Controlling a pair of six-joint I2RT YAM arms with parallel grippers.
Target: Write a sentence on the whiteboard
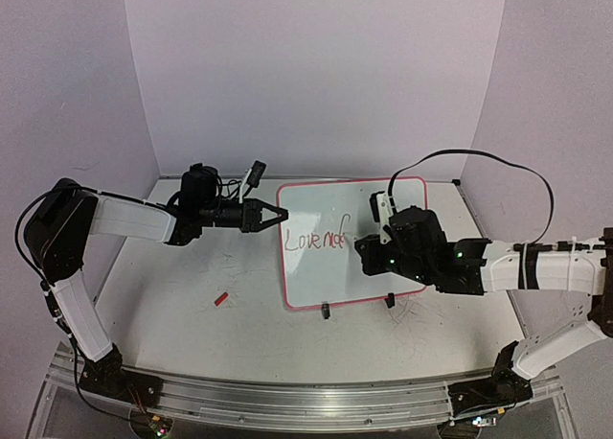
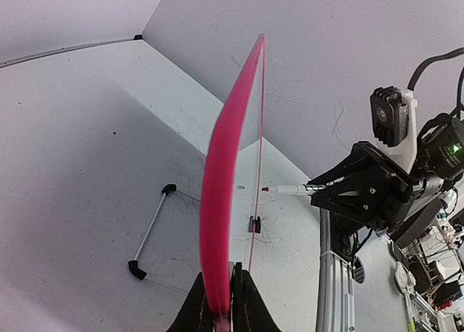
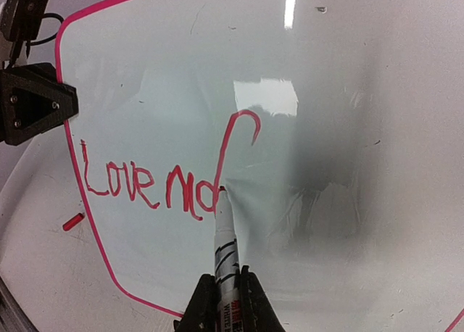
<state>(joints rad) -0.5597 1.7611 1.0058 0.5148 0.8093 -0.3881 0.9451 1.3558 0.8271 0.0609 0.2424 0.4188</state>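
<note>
The whiteboard (image 1: 330, 281), pink-rimmed, stands tilted at mid-table. My left gripper (image 1: 279, 214) is shut on its left rim; in the left wrist view the pink rim (image 2: 221, 194) runs edge-on out of the closed jaws of the left gripper (image 2: 220, 304). The sentence (image 3: 138, 187) reads "Love ma" in red, followed by a tall hooked stroke. My right gripper (image 3: 226, 303) is shut on a white marker (image 3: 225, 238), whose red tip touches the board at the foot of that stroke. From above, the right gripper (image 1: 367, 251) sits just right of the sentence (image 1: 314, 239).
A red marker cap (image 1: 220, 299) lies on the table left of the board. The board's black feet (image 1: 326, 311) rest near its lower edge, and a wire stand leg (image 2: 150, 232) shows behind it. Purple walls close in the table.
</note>
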